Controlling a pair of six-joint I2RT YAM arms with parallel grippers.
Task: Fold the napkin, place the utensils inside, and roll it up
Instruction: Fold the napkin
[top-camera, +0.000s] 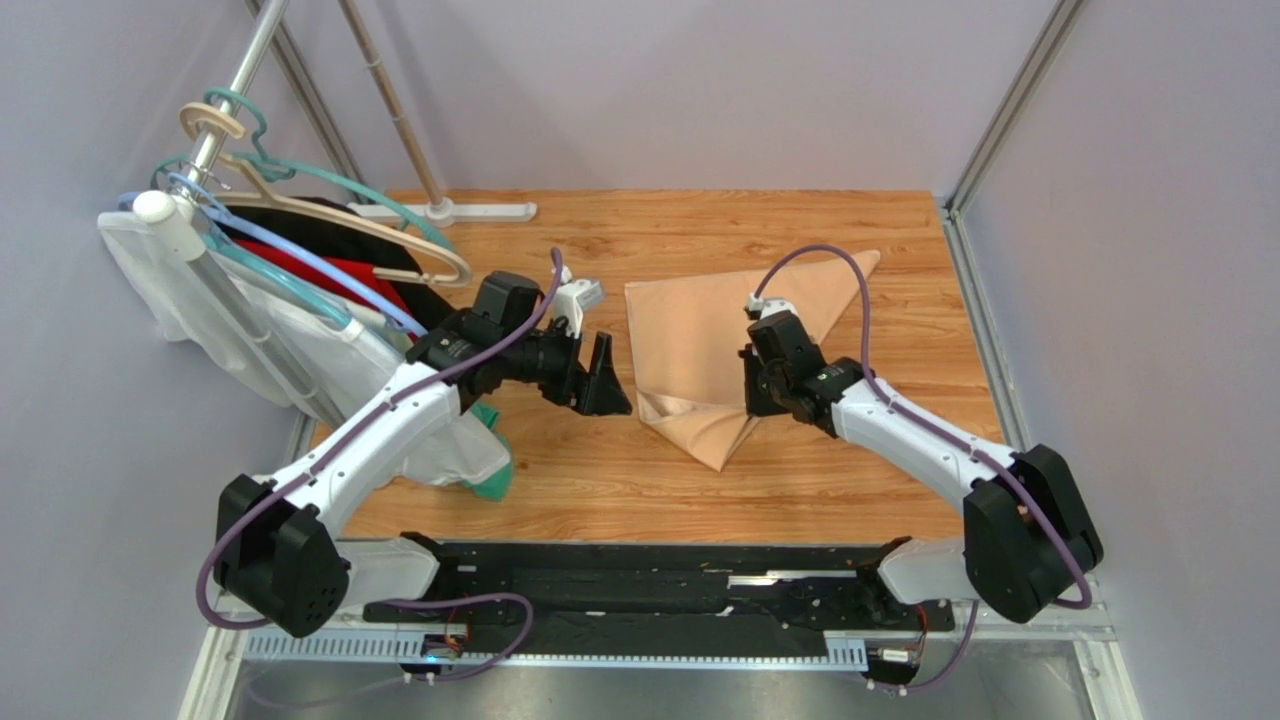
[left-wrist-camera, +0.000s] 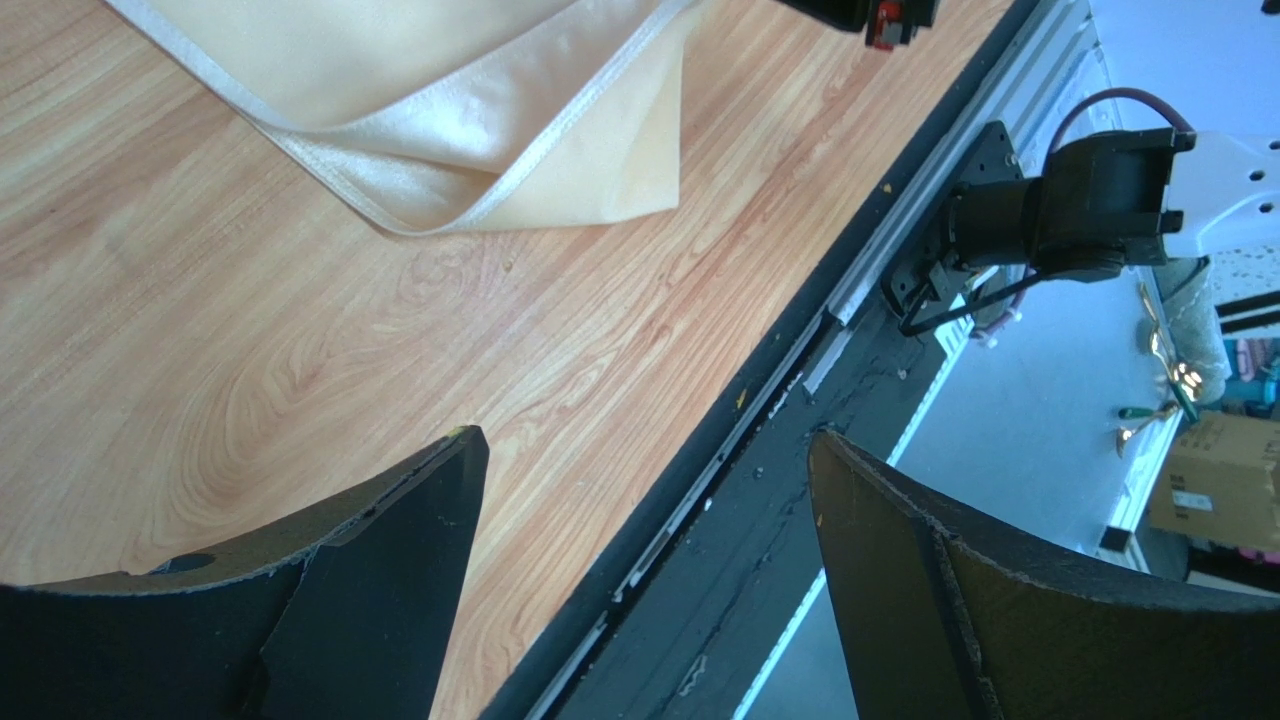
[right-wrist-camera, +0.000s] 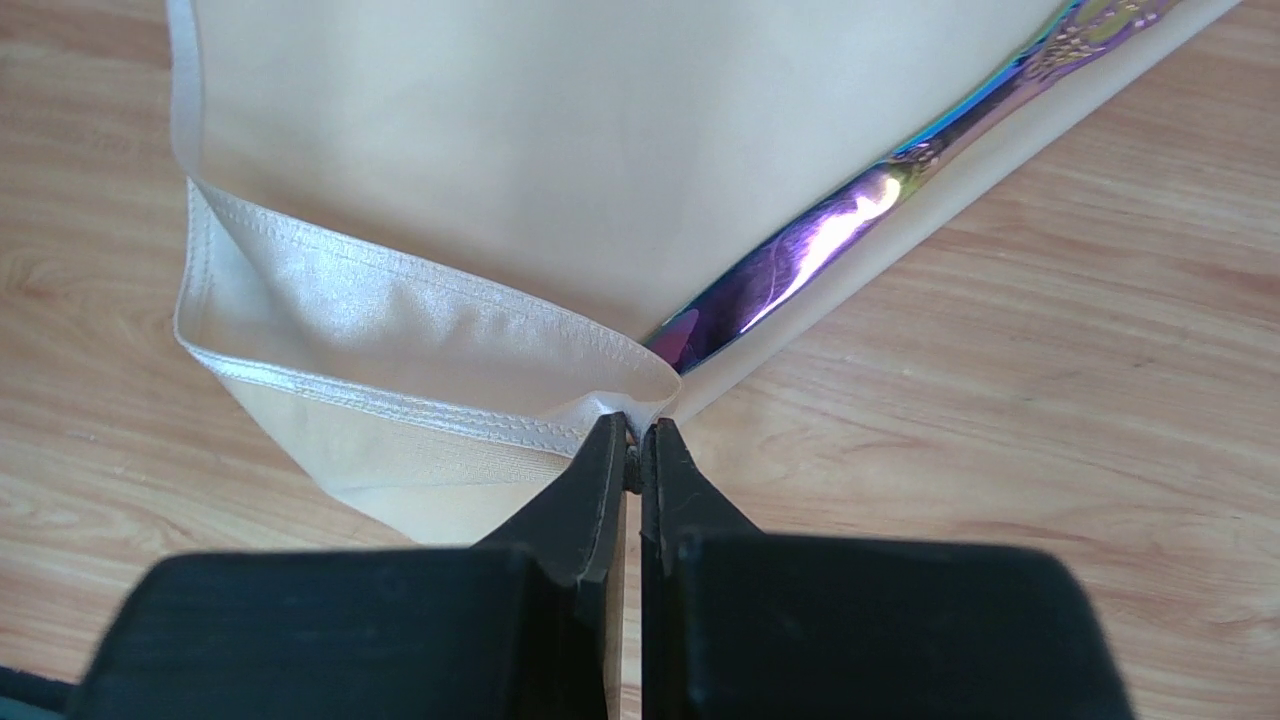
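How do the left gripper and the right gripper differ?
The left gripper is wide open and holds nothing; the right gripper is shut, pinching the napkin at a folded edge. The left hangs over the table beside the napkin; the right is at the cloth. Both are black.

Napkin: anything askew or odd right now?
Yes. The napkin is rumpled at its near end: the top layer gapes open in a loose curl where the right hand pinches the hem. A purple utensil lies exposed along the right edge, where the cloth is folded. Nothing looks spilled or damaged.
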